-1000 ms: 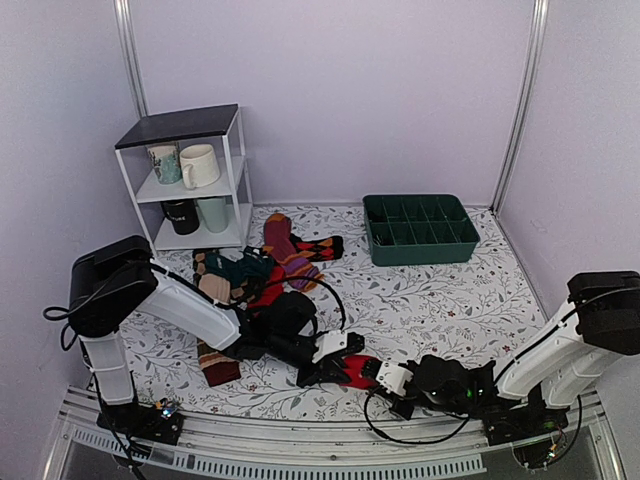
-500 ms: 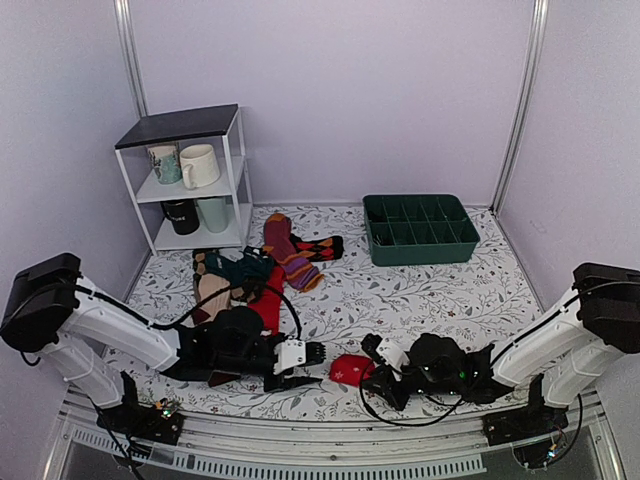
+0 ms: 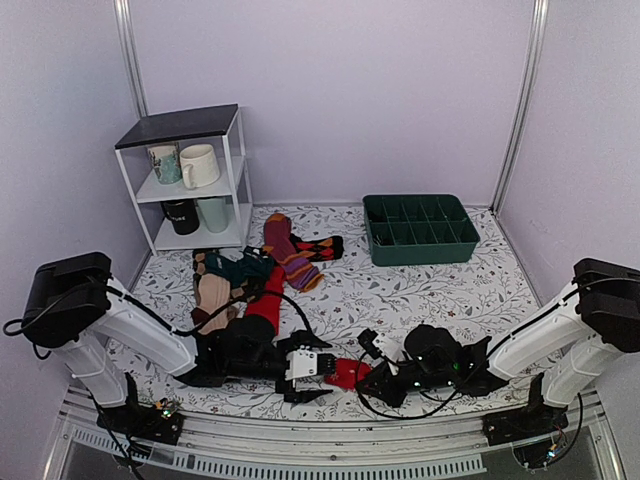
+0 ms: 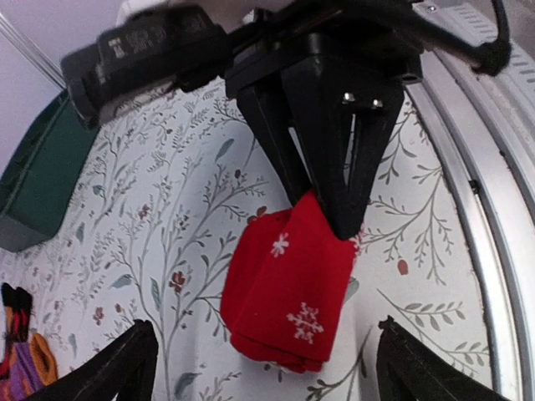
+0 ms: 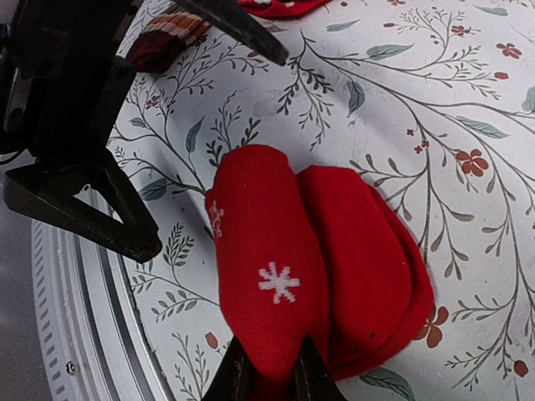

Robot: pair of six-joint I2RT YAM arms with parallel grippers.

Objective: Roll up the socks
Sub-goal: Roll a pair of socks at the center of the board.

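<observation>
Though overhead hides it, wrist views show right tool (image 5: 266, 373) apparently pinching the socks (image 5: 322, 251), left tool (image 4: 267, 372) wide.

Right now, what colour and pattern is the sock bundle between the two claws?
The socks are bright red with white snowflakes; right wrist view shows it best.
</observation>
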